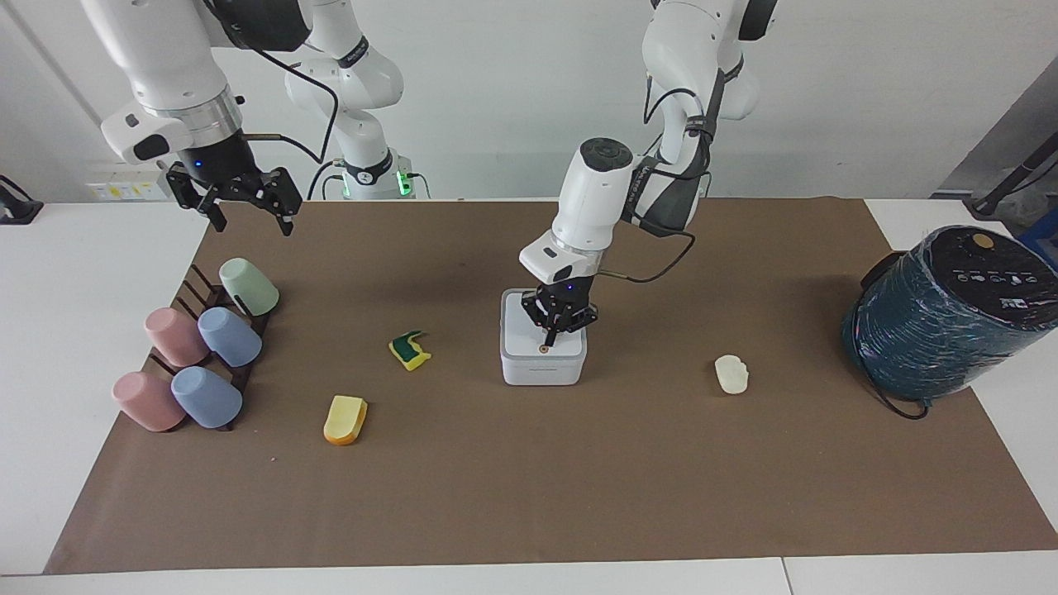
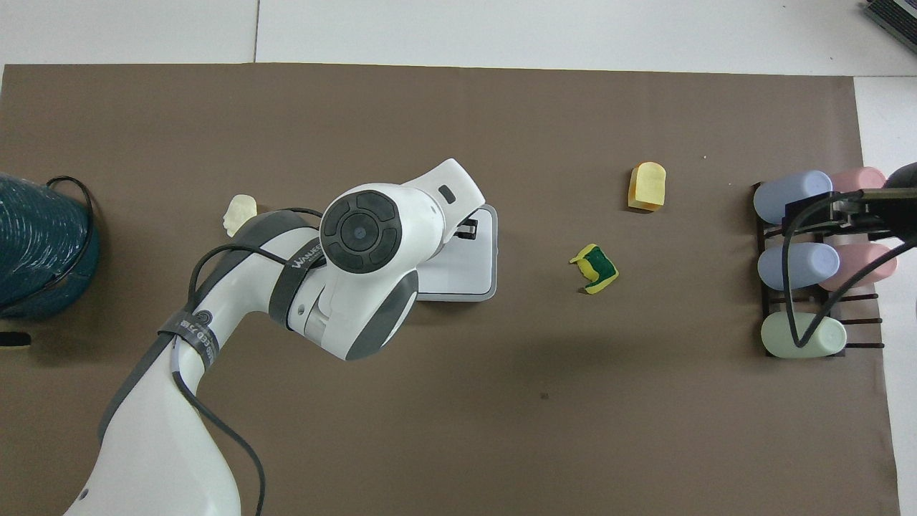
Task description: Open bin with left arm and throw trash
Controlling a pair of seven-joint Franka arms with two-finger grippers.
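Observation:
The white bin [image 1: 529, 364] stands mid-table with its lid down; in the overhead view the left arm covers the upper-left part of the bin [image 2: 481, 276]. My left gripper [image 1: 547, 339] is shut, and its tip is down on the lid at the orange-red dot; it also shows in the overhead view [image 2: 467, 229]. The yellow scrap [image 1: 345, 419] [image 2: 647, 186] and the green-and-yellow scrap [image 1: 410, 349] [image 2: 594, 269] lie toward the right arm's end. The cream lump [image 1: 731, 373] [image 2: 240, 213] lies toward the left arm's end. My right gripper [image 1: 252, 221] waits open and empty, up over the mat's edge by the cup rack.
A rack of pastel cups [image 1: 198, 355] [image 2: 817, 258] stands at the right arm's end. A large dark teal wrapped cylinder [image 1: 950, 314] [image 2: 36, 247] stands at the left arm's end. A brown mat [image 1: 529, 496] covers the table.

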